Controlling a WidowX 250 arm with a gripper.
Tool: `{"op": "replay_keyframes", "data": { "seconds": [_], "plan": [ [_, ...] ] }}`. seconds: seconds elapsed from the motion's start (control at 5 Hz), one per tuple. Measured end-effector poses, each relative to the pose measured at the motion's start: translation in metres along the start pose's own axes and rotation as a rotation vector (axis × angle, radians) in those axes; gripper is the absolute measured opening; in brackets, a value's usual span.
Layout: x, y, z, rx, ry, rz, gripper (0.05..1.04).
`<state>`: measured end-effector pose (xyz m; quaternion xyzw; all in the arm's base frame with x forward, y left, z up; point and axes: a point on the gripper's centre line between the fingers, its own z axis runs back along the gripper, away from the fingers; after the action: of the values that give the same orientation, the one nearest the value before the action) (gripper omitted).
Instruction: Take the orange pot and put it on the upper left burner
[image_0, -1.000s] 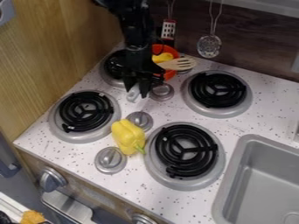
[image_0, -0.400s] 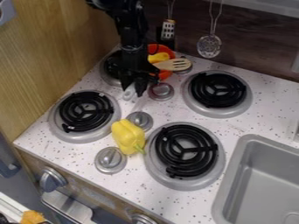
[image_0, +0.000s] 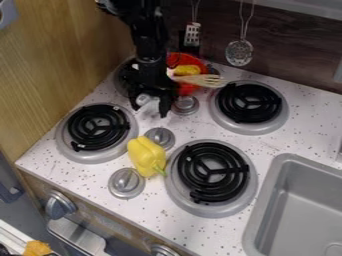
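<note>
Countertop (image_0: 294, 137), orange pot (image_0: 188, 89) containing yellow thing (image_0: 187, 70)

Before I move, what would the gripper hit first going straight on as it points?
The gripper would likely meet the speckled white stovetop; how far below it lies is unclear from this slanted view.

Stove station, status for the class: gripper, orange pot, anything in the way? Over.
Gripper near upper left burner. Orange pot just right of that burner, yellow food inside. Wooden spatula across pot might snag.
</note>
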<state>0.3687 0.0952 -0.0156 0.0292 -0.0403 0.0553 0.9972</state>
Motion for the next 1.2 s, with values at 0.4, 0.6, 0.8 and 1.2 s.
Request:
{"op": "replay_keyframes", "data": {
  "seconds": [0.4, 0.6, 0.8, 1.2],
  "plan": [
    [-0.001, -0.003, 0.016, 0.030, -0.004, 0.004, 1.001],
    [-0.004, -0.002, 0.032, 0.038, -0.034, 0.027, 1.001],
    [-0.009, -0.004, 0.041, 0.060, 0.003, 0.059, 1.001],
    [-0.011, -0.005, 0.063, 0.113, -0.002, 0.078, 1.001]
  ]
}}
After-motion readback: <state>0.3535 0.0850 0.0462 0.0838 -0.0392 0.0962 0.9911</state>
